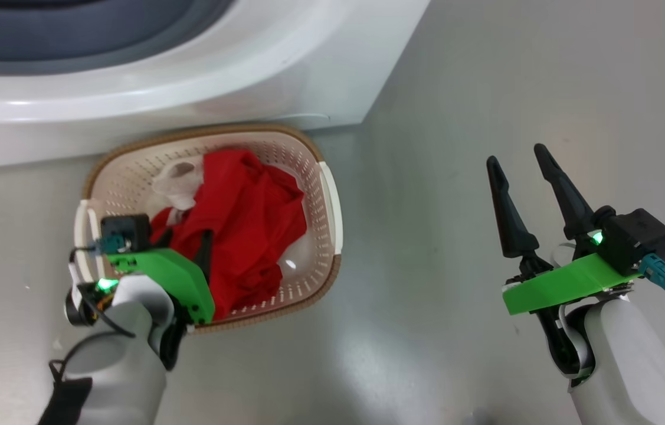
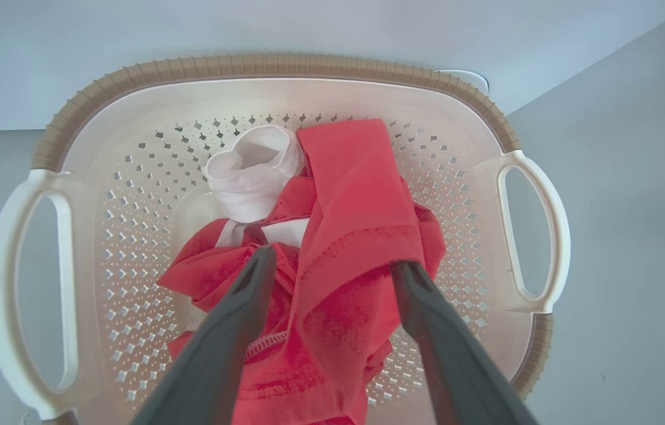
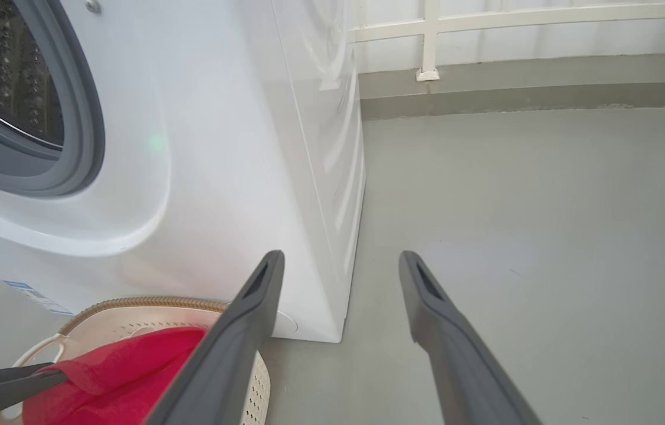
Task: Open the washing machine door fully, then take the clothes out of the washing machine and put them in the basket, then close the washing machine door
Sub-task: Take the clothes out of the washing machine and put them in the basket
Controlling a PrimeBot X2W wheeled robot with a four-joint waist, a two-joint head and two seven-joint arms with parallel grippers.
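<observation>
The red clothes and one white piece lie in the basket, with the washing machine just behind it. The left gripper hangs over the basket, fingers spread, the red cloth loose between them. The right gripper, well to the basket's right, is spread and empty. What shows of the drum looks bare, so unloading seems done, leaving the door to close.

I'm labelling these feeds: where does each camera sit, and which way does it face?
Head view: on the head, facing steeply down at the floor; basket against the washing machine, both forearms, right gripper.
Left wrist view: above the basket, facing down along the open left gripper onto the clothes.
Right wrist view: low, facing the washing machine's corner past its own fingers.
Shared: all show basket and clothes.
</observation>
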